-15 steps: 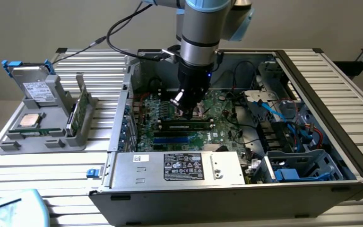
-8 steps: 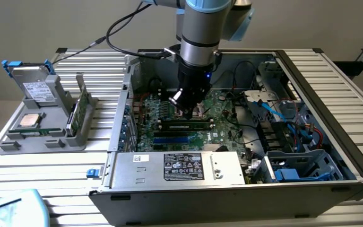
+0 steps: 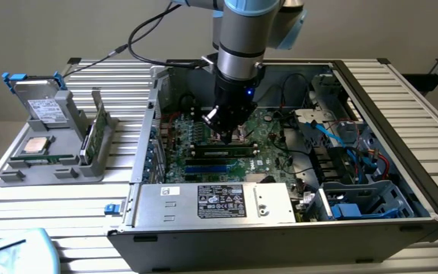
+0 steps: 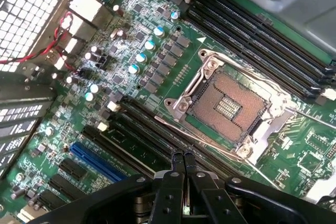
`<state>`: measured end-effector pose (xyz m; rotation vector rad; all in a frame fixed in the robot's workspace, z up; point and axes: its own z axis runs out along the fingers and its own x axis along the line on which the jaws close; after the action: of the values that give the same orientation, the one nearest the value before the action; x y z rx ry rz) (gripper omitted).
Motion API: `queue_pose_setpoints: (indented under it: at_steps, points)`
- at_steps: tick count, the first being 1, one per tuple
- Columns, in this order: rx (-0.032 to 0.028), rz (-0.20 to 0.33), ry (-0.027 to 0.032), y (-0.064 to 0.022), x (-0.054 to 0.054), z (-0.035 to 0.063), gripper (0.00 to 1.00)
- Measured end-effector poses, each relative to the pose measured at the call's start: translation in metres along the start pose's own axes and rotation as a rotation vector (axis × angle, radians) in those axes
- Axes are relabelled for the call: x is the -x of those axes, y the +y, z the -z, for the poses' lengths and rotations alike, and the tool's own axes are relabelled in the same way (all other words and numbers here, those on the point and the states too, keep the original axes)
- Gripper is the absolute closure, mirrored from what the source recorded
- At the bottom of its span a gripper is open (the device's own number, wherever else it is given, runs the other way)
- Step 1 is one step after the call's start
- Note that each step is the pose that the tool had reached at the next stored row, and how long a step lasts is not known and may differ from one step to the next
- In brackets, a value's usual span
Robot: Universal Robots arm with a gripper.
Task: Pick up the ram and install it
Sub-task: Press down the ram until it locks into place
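Looks like the ram [image 3: 228, 152] is already seated in a motherboard slot [image 4: 157, 140], with the closed, empty gripper [image 4: 183, 157] pressed over it.

Gripper [image 3: 224, 137] lowered inside open computer case [image 3: 401, 114], fingers closed, tip just above motherboard [image 3: 268, 162]. Ram [image 3: 223, 152] seated in slot directly below tip. Power supply [image 3: 211, 202] nearer camera. Parts stand [image 3: 52, 165] well apart, toward exterior view's left.

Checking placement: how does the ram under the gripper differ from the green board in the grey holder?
The ram sits on the motherboard inside the case; the green board stands in the grey holder outside. The gripper is over the ram, away from the green board. Both are narrow green sticks.
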<state>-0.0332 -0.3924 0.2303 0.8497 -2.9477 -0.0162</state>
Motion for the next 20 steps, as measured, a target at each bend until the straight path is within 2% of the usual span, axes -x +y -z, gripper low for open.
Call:
queue_pose_setpoints:
  at_steps: [20]
  points:
    - [0.0202,-0.297,-0.0091,0.0,0.0001,-0.0017,0.9]
